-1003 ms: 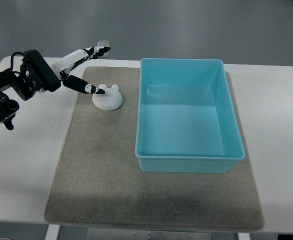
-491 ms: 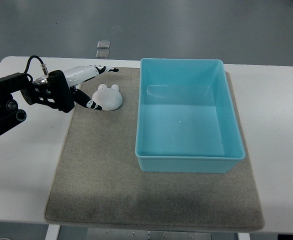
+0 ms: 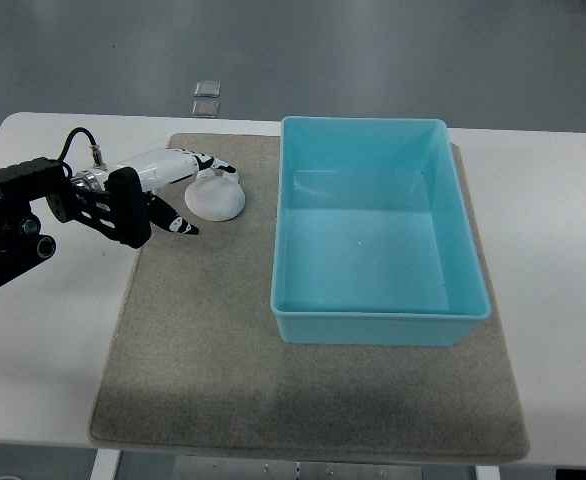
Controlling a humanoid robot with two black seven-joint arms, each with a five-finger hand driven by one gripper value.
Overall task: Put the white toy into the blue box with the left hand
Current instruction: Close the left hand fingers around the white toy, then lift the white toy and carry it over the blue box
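Top view shows our left hand [image 3: 178,190] with fingers spread around the white toy [image 3: 216,198] on the grey mat [image 3: 223,340], left of the blue box [image 3: 378,325], not yet clamped, so closing unevenly could, we judge, push it away.
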